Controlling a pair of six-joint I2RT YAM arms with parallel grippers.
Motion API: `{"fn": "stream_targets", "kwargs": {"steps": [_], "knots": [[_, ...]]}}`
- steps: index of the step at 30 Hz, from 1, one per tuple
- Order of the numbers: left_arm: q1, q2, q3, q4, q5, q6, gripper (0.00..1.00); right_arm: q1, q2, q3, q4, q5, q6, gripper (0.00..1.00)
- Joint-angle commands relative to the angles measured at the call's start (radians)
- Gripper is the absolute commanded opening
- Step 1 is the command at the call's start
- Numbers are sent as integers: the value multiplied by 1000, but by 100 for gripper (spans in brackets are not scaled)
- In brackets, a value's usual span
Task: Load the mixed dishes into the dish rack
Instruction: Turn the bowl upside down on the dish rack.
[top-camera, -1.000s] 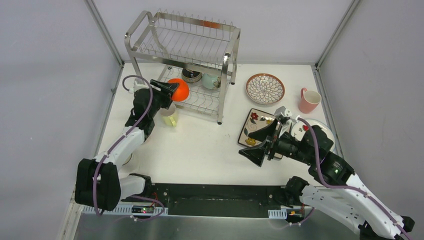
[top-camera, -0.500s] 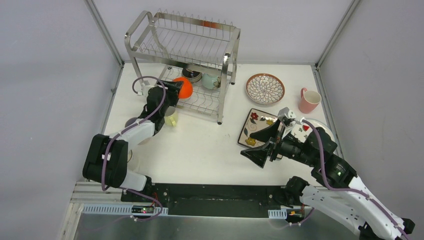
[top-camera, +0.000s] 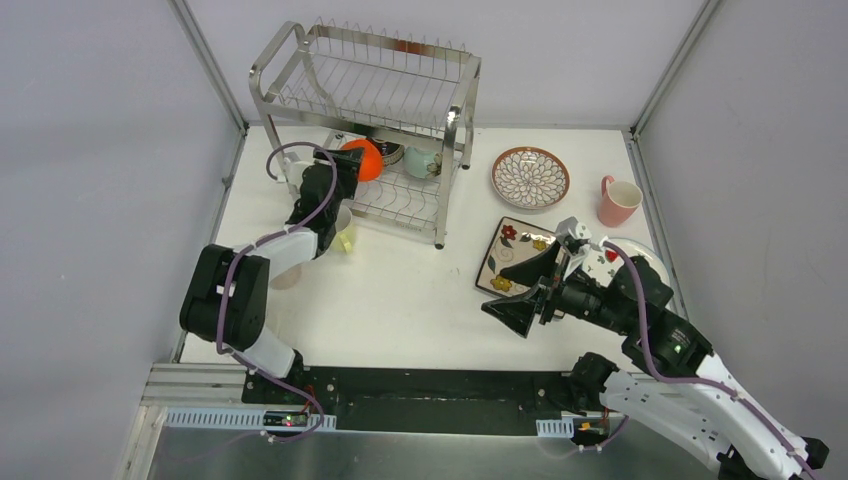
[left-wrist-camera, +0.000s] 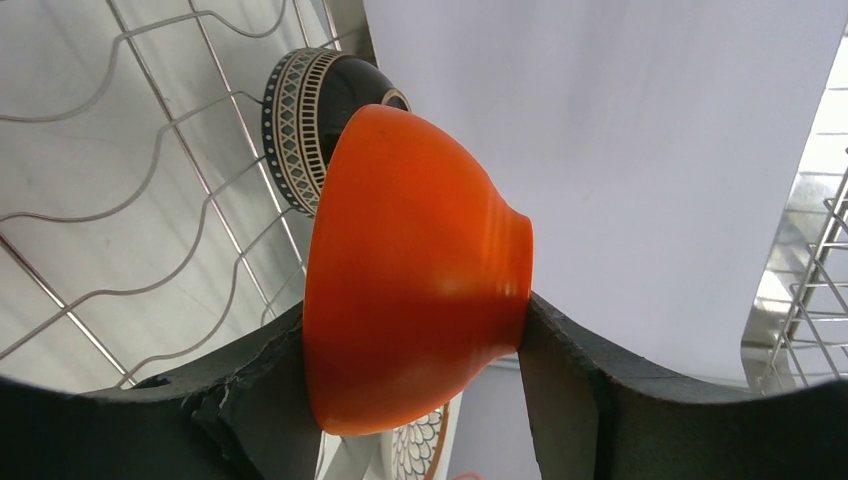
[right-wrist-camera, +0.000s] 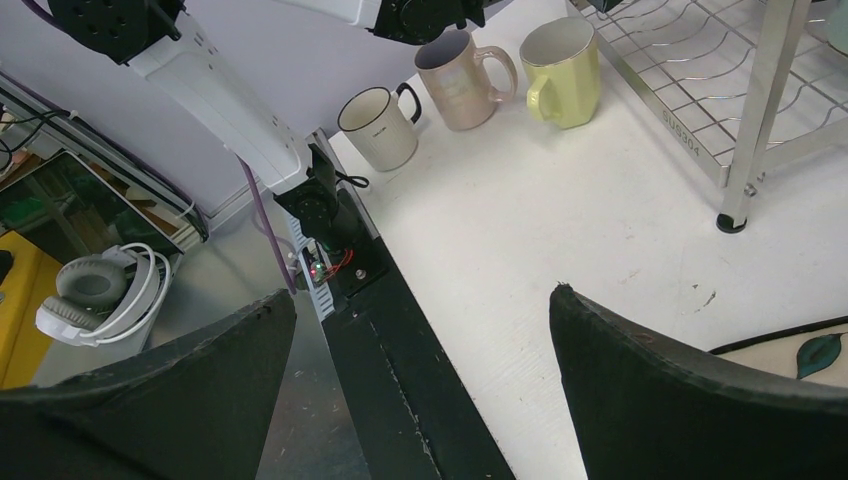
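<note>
Table (top-camera: 400, 290): bare white stretch under right gripper (right-wrist-camera: 420, 295), open room toward rack (top-camera: 455, 120). Right fingers wide apart, square plate (top-camera: 503, 247) just beside. Left gripper (left-wrist-camera: 410, 310) clamped on orange bowl (left-wrist-camera: 400, 200) over lower shelf wires, dark bowl (left-wrist-camera: 295, 110) just beyond.

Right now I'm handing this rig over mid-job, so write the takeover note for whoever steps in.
Left gripper: shut on the orange bowl, held over the dish rack's lower tier, not yet released.
Right gripper: open, empty, above the table by the square floral plate.
Done: dark patterned bowl and a mint piece sit on the lower tier.
Left: petal-pattern plate, pink mug, square floral plate, white red-marked plate, yellow-green mug, tan mug, white mug, all on the table.
</note>
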Motion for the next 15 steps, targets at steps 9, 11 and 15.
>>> {"fn": "stream_targets", "kwargs": {"steps": [9, 11, 15], "knots": [[2, 82, 95, 92, -70, -42, 36, -5, -49, -22, 17, 37, 13, 100], [5, 94, 102, 91, -77, -49, 36, -5, -53, -22, 13, 40, 9, 100], [6, 107, 117, 77, -93, -40, 36, -5, -49, -19, 18, 37, 12, 100]]}}
